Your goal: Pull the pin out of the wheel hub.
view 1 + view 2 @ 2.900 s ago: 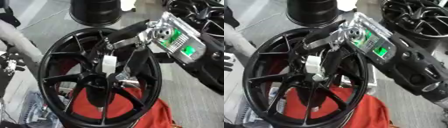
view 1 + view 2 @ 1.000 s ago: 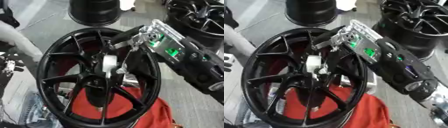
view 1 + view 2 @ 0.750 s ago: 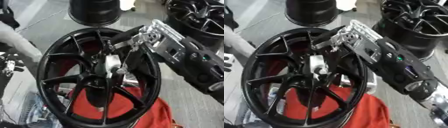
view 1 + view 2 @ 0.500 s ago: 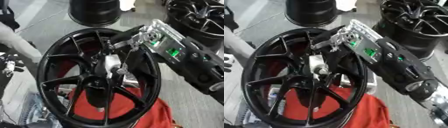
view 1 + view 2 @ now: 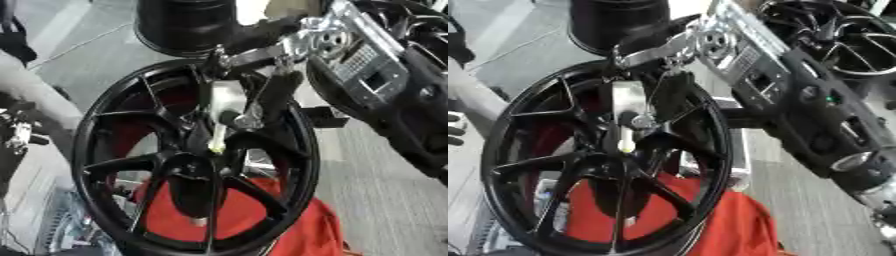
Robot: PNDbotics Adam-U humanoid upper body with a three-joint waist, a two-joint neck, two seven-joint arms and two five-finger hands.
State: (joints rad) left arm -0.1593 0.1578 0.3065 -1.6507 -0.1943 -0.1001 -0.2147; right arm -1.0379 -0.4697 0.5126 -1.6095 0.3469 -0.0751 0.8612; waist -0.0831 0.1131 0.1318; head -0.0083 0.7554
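The right hand (image 5: 254, 95) grips a white cylindrical pin (image 5: 223, 107) above the black spoked wheel hub (image 5: 188, 167); its fingertips are blurred.

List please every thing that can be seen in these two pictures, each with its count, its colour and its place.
Black spoked alloy wheel: one, glossy black, centre, tilted toward the camera.
White pin with yellowish tip: one, white body, above the hub, held by the right hand; I cannot tell whether the tip is clear of the hub.
Red cloth: one, red, under and behind the lower half of the wheel.
Black cylindrical drum: one, black, on the floor at top centre.
Second black spoked wheel: one, black, top right.
Grey floor: grey, all around.
Right hand: one, black and silver, entering from the upper right, fingers curled round the pin.
Left hand: at the left edge.
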